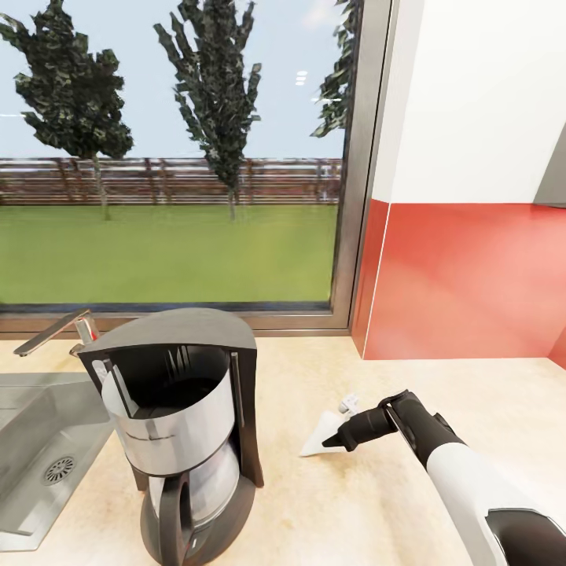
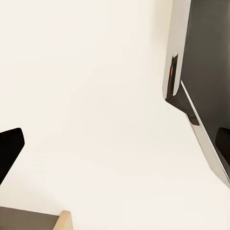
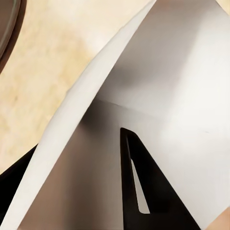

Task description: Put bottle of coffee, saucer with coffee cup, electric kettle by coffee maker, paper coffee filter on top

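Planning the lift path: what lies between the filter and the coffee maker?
In the head view, only bare countertop lies between the filter, at the right gripper, and the coffee maker.

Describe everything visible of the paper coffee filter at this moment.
The paper coffee filter is a small white paper cone, smooth and slightly shaded on its folds. It lies low on the tan countertop, to the right of the coffee maker and apart from it. The right gripper is at its wide end; in the right wrist view one dark finger lies over the sheet and another under it, so it looks pinched.
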Tool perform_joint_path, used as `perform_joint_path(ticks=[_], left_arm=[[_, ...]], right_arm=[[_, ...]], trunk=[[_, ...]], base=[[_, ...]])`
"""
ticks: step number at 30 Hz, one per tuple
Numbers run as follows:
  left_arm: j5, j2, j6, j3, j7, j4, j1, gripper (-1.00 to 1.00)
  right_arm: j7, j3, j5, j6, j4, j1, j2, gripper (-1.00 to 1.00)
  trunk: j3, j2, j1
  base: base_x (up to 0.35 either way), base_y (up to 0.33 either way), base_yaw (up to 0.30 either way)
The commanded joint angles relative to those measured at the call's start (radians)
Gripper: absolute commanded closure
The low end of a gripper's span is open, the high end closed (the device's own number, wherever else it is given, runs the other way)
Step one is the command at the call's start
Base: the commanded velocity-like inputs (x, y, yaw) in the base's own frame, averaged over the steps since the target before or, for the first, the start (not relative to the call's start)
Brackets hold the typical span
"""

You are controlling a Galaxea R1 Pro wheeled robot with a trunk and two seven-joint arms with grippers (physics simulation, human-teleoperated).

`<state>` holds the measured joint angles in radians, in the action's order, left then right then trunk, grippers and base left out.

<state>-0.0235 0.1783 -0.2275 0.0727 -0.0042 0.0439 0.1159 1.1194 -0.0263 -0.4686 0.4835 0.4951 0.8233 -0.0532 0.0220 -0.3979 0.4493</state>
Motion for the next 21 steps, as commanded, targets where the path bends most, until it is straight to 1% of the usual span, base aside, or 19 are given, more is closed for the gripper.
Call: perform_joint_path(ticks=[1,10,13,14,15,17,21], left_arm=[[-0.003,0.0,-0.006,0.007,0.0,0.002,-0.001,-1.0],[-0.003,0.0,-0.006,0.007,0.0,0.002,-0.001,-1.0],[-0.003,0.001,-0.006,0.007,0.0,0.002,-0.001,-1.0],[-0.003,0.001,-0.006,0.007,0.0,0.002,-0.001,-1.0],[-0.003,0.001,-0.006,0.007,0.0,0.001,-0.001,-1.0],[-0.003,0.001,-0.006,0.007,0.0,0.001,-0.001,-1.0],[-0.004,0.001,-0.007,0.007,0.0,0.001,-0.001,-1.0]], right_arm=[[0.003,-0.003,-0.003,0.009,0.002,0.0,-0.001,1.0],[0.003,-0.003,-0.002,0.011,0.006,0.0,0.0,1.0],[0.003,-0.001,-0.001,0.013,0.028,0.0,0.001,1.0],[0.003,0.0,-0.001,0.015,0.051,0.0,0.001,1.0],[0.001,0.001,-0.001,0.02,0.103,0.0,0.001,1.0],[-0.001,0.002,-0.001,0.035,0.175,0.0,0.001,1.0],[-0.006,0.005,-0.001,0.11,0.279,0.0,0.0,1.0]], trunk=[[0.002,-0.002,0.001],[0.002,-0.002,0.001],[0.002,-0.002,0.001],[0.002,-0.002,0.001],[0.002,-0.002,0.001],[0.002,-0.002,0.001],[0.002,-0.002,0.001]], base=[[0.0,0.0,0.0],[0.0,0.0,0.0],[0.0,0.0,0.0],[0.0,0.0,0.0],[0.0,0.0,0.0],[0.0,0.0,0.0],[0.0,0.0,0.0]])
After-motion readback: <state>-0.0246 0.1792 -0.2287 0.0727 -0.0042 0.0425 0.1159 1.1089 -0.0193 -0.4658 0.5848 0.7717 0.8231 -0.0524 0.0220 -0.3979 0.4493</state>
